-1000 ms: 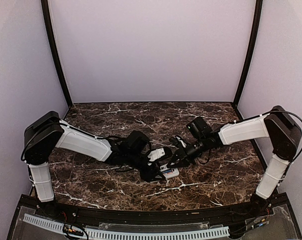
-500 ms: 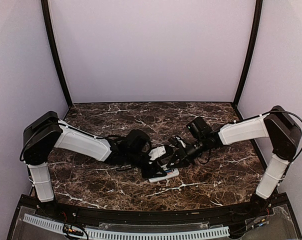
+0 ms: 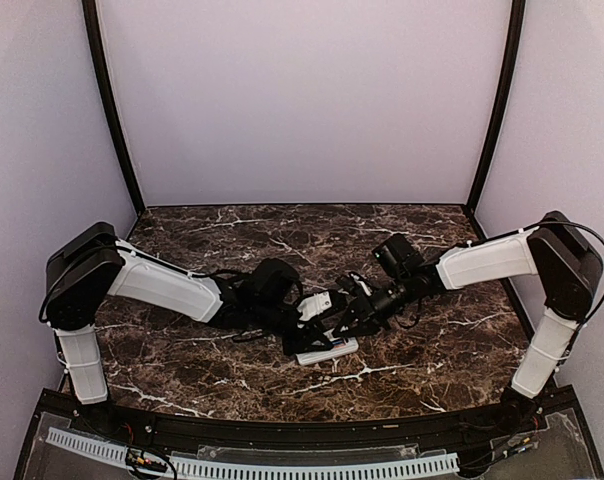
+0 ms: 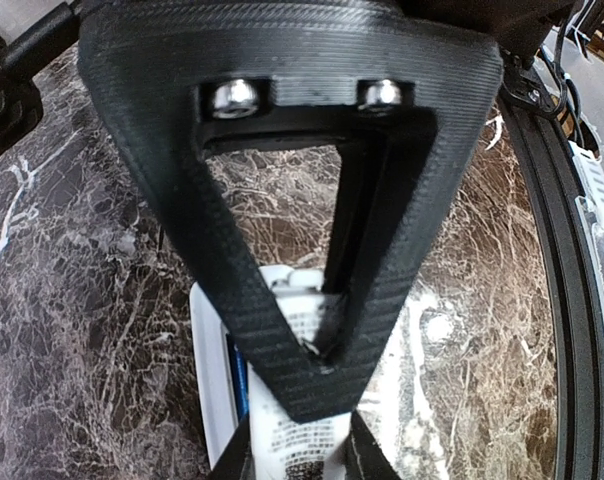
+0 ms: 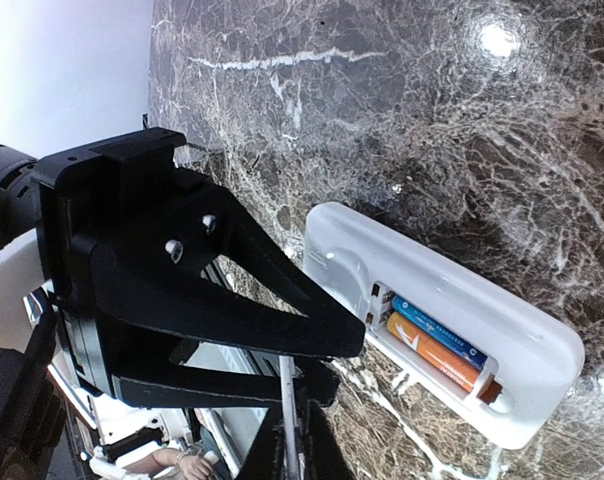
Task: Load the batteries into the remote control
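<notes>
I can read nothing here. Small dark print sits on the remote control (image 4: 304, 440), too blurred to make out, and the batteries (image 5: 437, 345) show no legible markings.

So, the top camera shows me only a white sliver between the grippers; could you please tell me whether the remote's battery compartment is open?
Observer: Yes; the right wrist view shows the remote control lying back up, compartment uncovered.
Operator: Thank you. Is anything loaded in it?
Observer: Two cells side by side, a blue battery and an orange battery.
Operator: And what is the right arm doing?
Observer: In the left wrist view the right gripper stands with jaws shut, its tip over the remote control.
</notes>
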Tool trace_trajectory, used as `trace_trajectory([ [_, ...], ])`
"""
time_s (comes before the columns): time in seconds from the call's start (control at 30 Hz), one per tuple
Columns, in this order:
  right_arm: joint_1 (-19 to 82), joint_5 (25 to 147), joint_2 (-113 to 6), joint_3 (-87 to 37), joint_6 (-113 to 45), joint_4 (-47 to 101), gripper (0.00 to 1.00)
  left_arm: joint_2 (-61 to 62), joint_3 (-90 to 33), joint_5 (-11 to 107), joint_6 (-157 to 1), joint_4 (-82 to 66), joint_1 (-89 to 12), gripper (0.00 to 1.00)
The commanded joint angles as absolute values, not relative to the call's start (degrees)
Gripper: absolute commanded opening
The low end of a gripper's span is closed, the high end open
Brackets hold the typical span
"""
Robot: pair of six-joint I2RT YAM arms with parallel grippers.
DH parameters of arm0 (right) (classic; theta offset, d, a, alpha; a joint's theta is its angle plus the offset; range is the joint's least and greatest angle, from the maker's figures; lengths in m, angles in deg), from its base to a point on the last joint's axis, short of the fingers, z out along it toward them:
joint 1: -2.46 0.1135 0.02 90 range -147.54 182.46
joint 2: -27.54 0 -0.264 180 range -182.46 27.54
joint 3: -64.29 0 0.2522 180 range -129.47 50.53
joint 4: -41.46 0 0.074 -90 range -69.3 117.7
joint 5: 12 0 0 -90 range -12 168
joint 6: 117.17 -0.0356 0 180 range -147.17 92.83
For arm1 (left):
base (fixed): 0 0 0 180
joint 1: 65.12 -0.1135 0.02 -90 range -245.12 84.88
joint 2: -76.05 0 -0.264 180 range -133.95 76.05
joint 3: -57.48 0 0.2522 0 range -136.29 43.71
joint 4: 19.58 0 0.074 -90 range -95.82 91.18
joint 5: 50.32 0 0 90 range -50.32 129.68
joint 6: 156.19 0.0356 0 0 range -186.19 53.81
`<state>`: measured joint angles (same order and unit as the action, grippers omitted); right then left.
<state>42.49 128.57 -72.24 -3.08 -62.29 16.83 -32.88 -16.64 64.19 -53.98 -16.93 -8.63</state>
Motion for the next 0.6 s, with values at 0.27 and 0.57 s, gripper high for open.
trace_trajectory([
  [0.27, 42.05, 126.78, -72.19, -5.67, -58.90, 12.37, 0.26, -29.53, -15.38, 64.90, -53.45, -15.37, -8.38, 0.12],
  [0.57, 40.98, 126.42, -71.25, -4.87, -57.86, 11.10, 0.12, -29.51, -15.02, 65.08, -53.97, -15.68, -8.35, 0.13],
])
